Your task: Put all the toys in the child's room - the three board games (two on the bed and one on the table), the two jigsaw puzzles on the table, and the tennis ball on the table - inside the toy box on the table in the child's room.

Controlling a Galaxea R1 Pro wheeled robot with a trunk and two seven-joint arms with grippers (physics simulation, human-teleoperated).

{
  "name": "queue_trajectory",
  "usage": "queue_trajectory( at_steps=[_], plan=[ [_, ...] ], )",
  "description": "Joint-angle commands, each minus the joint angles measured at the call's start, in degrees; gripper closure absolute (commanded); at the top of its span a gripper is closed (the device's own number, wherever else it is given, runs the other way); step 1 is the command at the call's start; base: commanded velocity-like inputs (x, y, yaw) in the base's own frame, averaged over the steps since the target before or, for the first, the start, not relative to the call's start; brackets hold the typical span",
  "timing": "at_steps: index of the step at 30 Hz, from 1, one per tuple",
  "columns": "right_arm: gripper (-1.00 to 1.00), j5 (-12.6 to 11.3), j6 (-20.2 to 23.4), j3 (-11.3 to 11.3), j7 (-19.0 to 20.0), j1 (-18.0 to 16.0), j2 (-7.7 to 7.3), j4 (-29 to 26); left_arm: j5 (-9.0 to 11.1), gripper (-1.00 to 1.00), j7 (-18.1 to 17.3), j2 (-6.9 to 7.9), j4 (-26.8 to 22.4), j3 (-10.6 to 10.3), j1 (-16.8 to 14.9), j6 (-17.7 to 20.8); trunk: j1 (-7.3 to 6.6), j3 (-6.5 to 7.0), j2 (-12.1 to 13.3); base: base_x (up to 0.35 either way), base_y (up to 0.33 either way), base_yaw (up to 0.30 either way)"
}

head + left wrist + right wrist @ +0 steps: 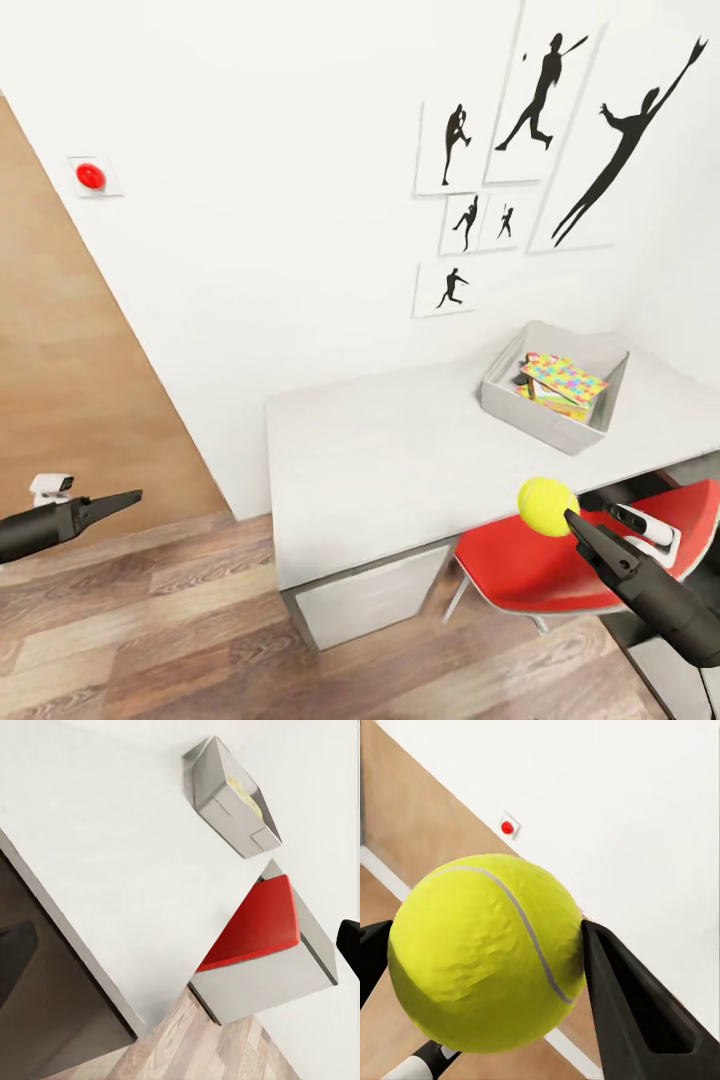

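Risk is sitting mostly in the carry: the right pincer (573, 518) is clamping the tennis ball (546, 505) between its two fingers, and in the right wrist view the ball (486, 952) is bulging well past both pads, so the grip is looking shallow. A jolt or a slight slackening could be letting the round ball squirt out, and it would likely be rolling off over the red chair (545, 565) onto the wood-plank floor (150, 620).

The ball is hanging just off the front edge of the light grey surface (400, 460), above the chair, well apart from the toy box (545, 415). That box is standing near the far corner by the wall, and a jigsaw puzzle (562, 380) is lying tilted inside it over other flat items. Releasing too high could be making the ball bounce off that slanted puzzle and out over the low sloping wall.

The left pincer (125, 498) is hovering over the floor, carrying nothing; whether its fingers are apart I cannot tell.
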Motion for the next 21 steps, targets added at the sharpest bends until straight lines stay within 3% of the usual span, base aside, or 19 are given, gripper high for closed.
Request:
queue_trajectory(
  at_steps=[1,21],
  plan=[
    [1.0,-0.31,0.75,0.02,0.13,-0.06,0.01,0.03,-0.04,-1.0,-0.24,-0.02,-0.05,-0.06,-0.03,0.64,0.03,-0.01,-0.1,0.0,-0.305,-0.185],
    [1.0,-0.31,0.73,0.0,0.05,-0.06,0.06,0.03,0.0,-1.0,-0.24,0.09,-0.07,0.12,0.02,0.61,0.03,1.66,-0.1,0.0,-0.307,-0.191]
  ],
)
